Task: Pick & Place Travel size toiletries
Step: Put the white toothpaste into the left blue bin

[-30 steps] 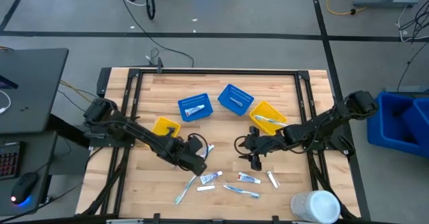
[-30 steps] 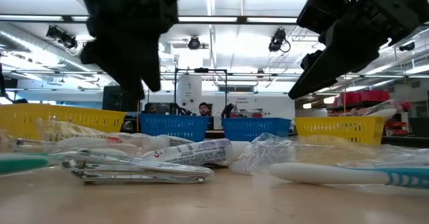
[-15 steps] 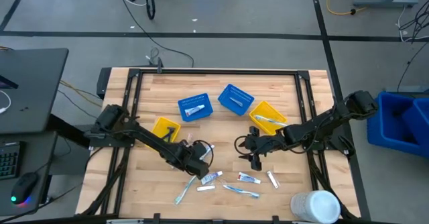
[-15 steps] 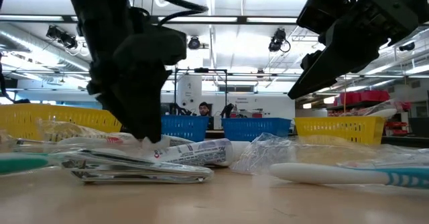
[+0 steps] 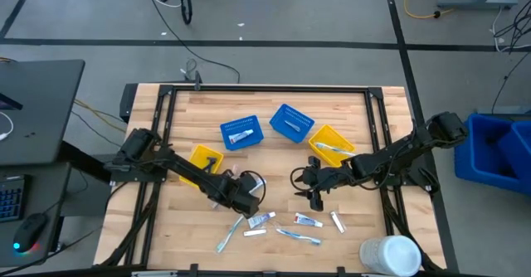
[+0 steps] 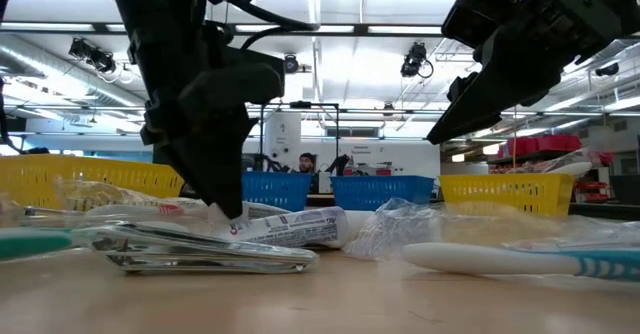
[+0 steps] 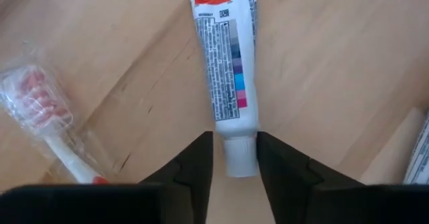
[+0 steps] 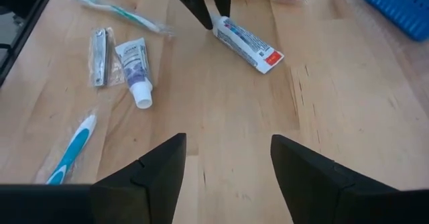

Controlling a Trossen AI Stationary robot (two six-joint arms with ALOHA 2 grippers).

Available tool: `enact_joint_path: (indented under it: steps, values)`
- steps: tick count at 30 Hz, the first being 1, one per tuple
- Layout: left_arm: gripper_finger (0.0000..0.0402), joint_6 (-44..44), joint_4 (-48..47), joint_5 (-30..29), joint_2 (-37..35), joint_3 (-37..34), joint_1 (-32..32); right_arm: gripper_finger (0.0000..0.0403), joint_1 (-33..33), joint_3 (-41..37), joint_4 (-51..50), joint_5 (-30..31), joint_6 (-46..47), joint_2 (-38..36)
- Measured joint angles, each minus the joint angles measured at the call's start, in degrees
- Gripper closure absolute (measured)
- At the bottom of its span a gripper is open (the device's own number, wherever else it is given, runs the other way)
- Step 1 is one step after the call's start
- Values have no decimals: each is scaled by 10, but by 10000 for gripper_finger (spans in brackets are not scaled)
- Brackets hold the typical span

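Several travel toiletries lie on the wooden table near its near edge. A white toothpaste tube (image 7: 226, 63) with a red end lies flat, also in the high view (image 5: 260, 220) and the right wrist view (image 8: 248, 43). My left gripper (image 7: 236, 163) is open and low at the table, a finger on each side of the tube's white cap (image 7: 239, 155). A wrapped toothbrush (image 7: 40, 110) lies beside it. My right gripper (image 5: 314, 196) hangs open above the table to the right of the pile. My left gripper's fingers (image 7: 198, 160) stand close on either side of the tube's cap, coming from above at a slant and lying along the tube. I cannot tell whether they touch the cap. The tube lies flat on the table.
Two blue baskets (image 5: 241, 132) (image 5: 291, 122) and two yellow baskets (image 5: 332, 144) (image 5: 205, 157) stand farther back. A large white cylinder (image 5: 390, 255) sits at the near right corner. A teal toothbrush (image 8: 67, 153), a second tube (image 8: 134, 70) and a nail clipper (image 8: 98, 47) lie nearby.
My left gripper has come down from above the pile to table level at the toothpaste tube's cap end, shifting slightly toward the table's right. The right arm and the toiletries have stayed where they were.
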Motion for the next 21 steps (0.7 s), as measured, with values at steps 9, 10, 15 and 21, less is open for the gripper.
enact_joint_path:
  steps: [9,10,15,21]
  values:
    - [328,2,-3,16,-1,0,7,165,0,0,0,0,0,0]
    - [329,-3,-3,17,-1,0,7,164,0,0,0,0,0,0]
    - [323,-17,-12,16,-10,0,7,169,0,0,0,0,0,0]
    - [333,-41,-91,-21,-64,0,21,180,0,0,0,0,3,0]
